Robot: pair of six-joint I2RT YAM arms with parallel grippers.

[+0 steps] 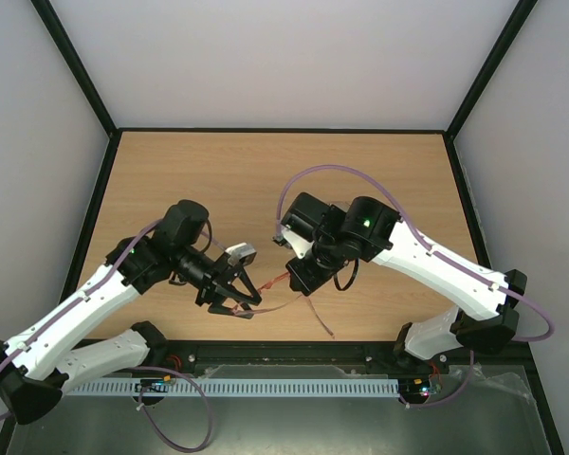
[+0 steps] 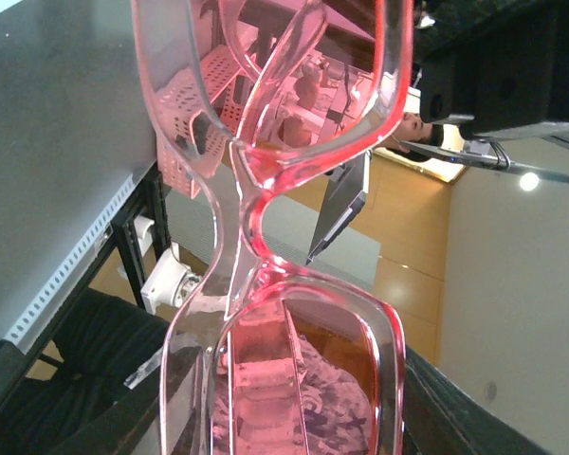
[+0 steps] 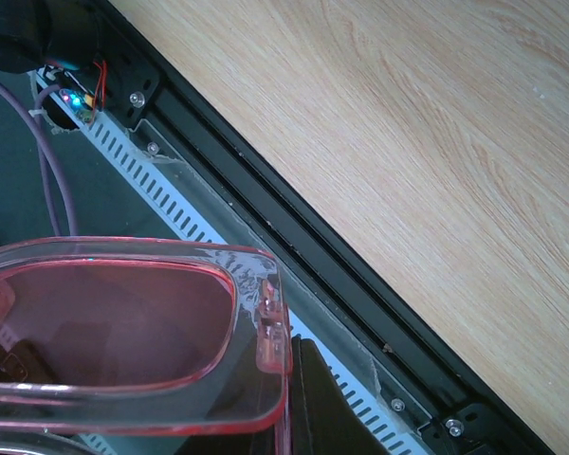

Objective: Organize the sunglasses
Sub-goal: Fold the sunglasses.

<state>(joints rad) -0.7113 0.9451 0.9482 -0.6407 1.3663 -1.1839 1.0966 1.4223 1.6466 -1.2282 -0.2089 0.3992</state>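
The sunglasses point(image 1: 275, 282), a thin reddish translucent frame, hang above the near middle of the wooden table between my two grippers. My left gripper point(image 1: 237, 292) holds one lens end. In the left wrist view the frame point(image 2: 247, 218) fills the picture, with my left gripper point(image 2: 294, 422) closed round the lower lens. My right gripper point(image 1: 299, 275) holds the other end. In the right wrist view the frame's corner and hinge point(image 3: 270, 322) sit against one black finger point(image 3: 360, 408); the other finger is hidden behind the lens. One slender arm point(image 1: 322, 322) trails loose toward the front edge.
The wooden table point(image 1: 266, 180) is bounded by black posts at the sides and back. A black rail point(image 1: 294, 353) and a white slotted cable tray point(image 1: 266, 387) run along the near edge, also seen in the right wrist view point(image 3: 294, 246).
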